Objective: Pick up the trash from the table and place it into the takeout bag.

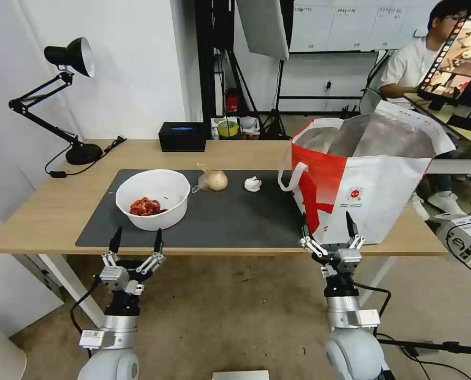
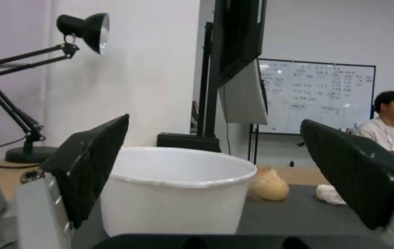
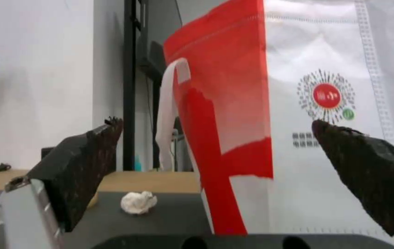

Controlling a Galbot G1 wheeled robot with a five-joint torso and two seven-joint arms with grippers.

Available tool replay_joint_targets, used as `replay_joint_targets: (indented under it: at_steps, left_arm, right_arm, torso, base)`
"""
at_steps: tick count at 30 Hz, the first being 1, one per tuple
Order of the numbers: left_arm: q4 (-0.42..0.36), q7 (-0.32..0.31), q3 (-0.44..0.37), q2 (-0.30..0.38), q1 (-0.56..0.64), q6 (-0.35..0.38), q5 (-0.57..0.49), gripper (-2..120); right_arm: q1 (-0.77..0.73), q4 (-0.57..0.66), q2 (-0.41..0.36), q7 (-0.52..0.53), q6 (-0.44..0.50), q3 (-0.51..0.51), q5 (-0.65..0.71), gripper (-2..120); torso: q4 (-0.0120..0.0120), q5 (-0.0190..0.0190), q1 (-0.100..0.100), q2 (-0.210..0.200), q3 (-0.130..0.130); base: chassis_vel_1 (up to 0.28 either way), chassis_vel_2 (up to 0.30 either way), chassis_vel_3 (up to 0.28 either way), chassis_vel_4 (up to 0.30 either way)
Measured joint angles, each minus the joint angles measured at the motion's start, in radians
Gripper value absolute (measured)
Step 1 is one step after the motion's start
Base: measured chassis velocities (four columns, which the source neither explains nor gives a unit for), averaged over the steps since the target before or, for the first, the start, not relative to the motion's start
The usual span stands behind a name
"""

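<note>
On the table (image 1: pixel 45 211), a white round bowl (image 1: pixel 152 198) with red scraps sits on the dark grey mat (image 1: pixel 235 221) at its left. A clear bag with a yellowish lump (image 1: pixel 213 180) lies to the right of it, and a crumpled white tissue (image 1: pixel 253 183) lies to its right. The red-and-white takeout bag (image 1: pixel 362 179) stands open at the table's right end. My left gripper (image 1: pixel 136 241) is open at the table's front edge, just before the bowl (image 2: pixel 174 190). My right gripper (image 1: pixel 327 227) is open in front of the bag (image 3: pixel 298 121), with the tissue (image 3: pixel 138 202) off to one side.
A black rectangular box (image 1: pixel 181 136) stands at the table's back edge. A black desk lamp (image 1: pixel 61 95) is at the back left with its cord on the tabletop. A white box (image 1: pixel 468 237) lies on the floor to the right.
</note>
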Motion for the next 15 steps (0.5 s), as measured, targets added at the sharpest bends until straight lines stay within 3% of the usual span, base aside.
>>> replay_joint_targets:
  at_steps: [15]
  left_arm:
    - [0.023, -0.004, -0.001, -0.013, -0.003, -0.005, 0.024, 100]
  right_arm:
    - [-0.049, -0.062, 0.016, -0.026, 0.069, 0.043, 0.005, 100]
  torso:
    - [0.0000, 0.0000, 0.000, 0.000, 0.000]
  base:
    - [0.000, 0.000, 0.000, 0.000]
